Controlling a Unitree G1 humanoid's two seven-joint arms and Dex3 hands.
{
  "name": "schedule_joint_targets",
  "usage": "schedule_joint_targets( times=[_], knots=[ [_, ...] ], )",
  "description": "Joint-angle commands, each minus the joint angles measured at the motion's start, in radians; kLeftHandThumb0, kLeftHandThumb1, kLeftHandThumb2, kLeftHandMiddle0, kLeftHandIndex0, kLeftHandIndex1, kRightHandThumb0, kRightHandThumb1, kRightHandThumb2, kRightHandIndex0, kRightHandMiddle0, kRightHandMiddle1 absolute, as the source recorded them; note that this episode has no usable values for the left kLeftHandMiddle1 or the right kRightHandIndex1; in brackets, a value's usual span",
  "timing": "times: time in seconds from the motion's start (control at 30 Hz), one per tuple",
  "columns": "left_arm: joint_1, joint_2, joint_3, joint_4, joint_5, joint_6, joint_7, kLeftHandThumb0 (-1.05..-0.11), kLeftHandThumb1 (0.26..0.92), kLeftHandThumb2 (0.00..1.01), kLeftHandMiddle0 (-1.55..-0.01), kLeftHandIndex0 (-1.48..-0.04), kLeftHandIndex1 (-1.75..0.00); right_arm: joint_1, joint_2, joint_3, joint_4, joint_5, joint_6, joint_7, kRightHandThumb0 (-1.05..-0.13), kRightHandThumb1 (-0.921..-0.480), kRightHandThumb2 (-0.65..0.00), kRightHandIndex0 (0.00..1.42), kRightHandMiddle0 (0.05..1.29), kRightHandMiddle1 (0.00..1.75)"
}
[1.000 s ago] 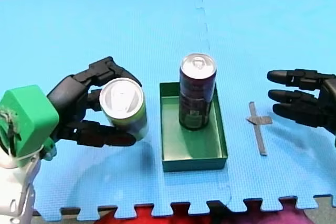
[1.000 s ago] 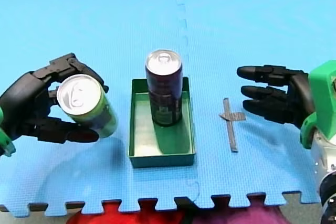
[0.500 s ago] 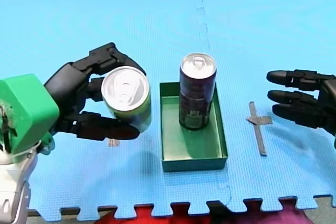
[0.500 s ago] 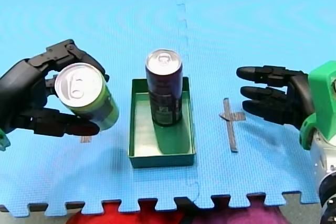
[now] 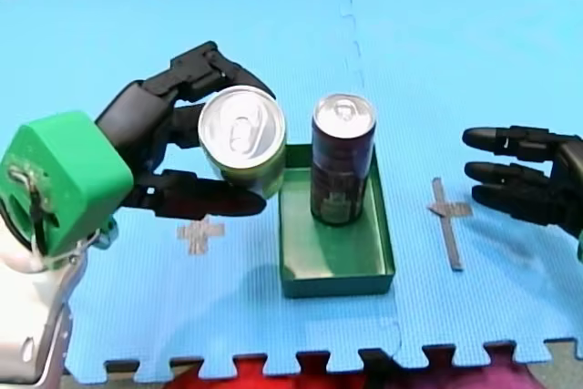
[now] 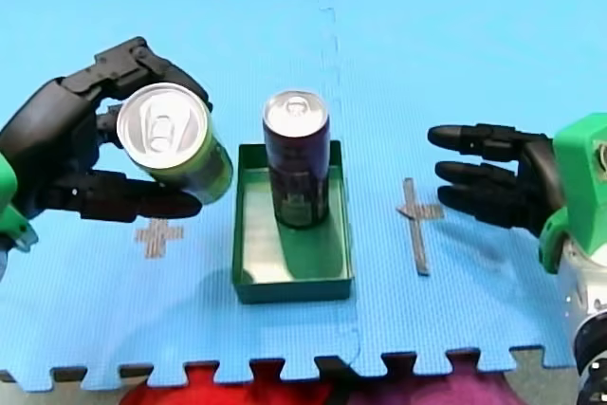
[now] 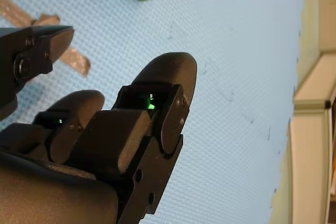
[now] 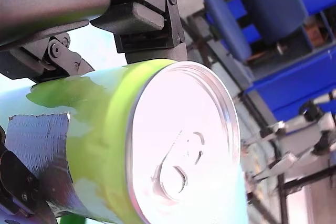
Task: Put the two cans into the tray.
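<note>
My left hand (image 5: 187, 148) is shut on a green can (image 5: 244, 141) with a silver top, holding it tilted in the air just left of the tray's far left corner. The same can (image 8: 157, 150) sits close up in the second wrist view. A dark purple can (image 5: 341, 159) stands upright in the far half of the green tray (image 5: 335, 260). My right hand (image 5: 524, 184) hovers over the mat to the right of the tray, holding nothing.
A grey tape cross (image 5: 200, 235) lies on the blue foam mat left of the tray, and another tape mark (image 5: 447, 225) lies to its right. The mat's jigsaw front edge (image 5: 301, 363) runs near the bottom.
My left hand has lifted the green can and carried it right and away, toward the tray, uncovering the tape cross beneath. The right hand has barely moved.
</note>
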Motion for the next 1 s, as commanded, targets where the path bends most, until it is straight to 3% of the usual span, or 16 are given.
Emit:
schedule_joint_targets(
  times=[0.0, 0.27, 0.4, 0.57, 0.77, 0.97],
  knots=[
    [-0.016, -0.017, 0.000, 0.010, -0.024, 0.006, 0.014, -0.489, 0.789, 0.00, -0.96, -0.63, -1.75, -0.002, -0.005, 0.001, -0.007, 0.000, 0.002, -0.005, -0.577, -0.805, 0.000, 0.69, 1.06, 0.00],
    [-0.020, -0.055, -0.018, 0.044, -0.050, 0.018, 0.039, -0.469, 0.784, 0.00, -0.95, -0.61, -1.75, 0.001, -0.003, 0.005, -0.012, 0.002, -0.001, -0.007, -0.575, -0.803, 0.000, 0.70, 1.06, 0.00],
    [-0.027, -0.058, -0.012, 0.068, -0.085, 0.021, 0.019, -0.449, 0.782, 0.00, -0.95, -0.60, -1.75, 0.004, -0.005, 0.004, -0.014, 0.004, -0.002, -0.005, -0.574, -0.803, 0.000, 0.70, 1.06, 0.00],
    [-0.027, -0.053, -0.012, 0.048, -0.112, 0.070, 0.014, -0.427, 0.779, 0.00, -0.95, -0.58, -1.75, 0.005, -0.005, 0.004, -0.015, 0.005, 0.000, -0.006, -0.573, -0.804, -0.001, 0.71, 1.06, 0.00],
    [-0.036, -0.105, -0.010, 0.061, -0.169, 0.157, 0.039, -0.404, 0.778, 0.00, -0.94, -0.57, -1.75, 0.008, -0.003, 0.005, -0.018, 0.005, -0.002, -0.007, -0.576, -0.804, 0.000, 0.71, 1.06, 0.00],
    [-0.045, -0.107, -0.031, 0.079, -0.152, 0.185, 0.048, -0.371, 0.772, 0.00, -0.94, -0.56, -1.75, 0.012, 0.001, 0.009, -0.022, 0.003, -0.001, -0.014, -0.583, -0.803, 0.000, 0.70, 1.05, 0.00]
  ],
)
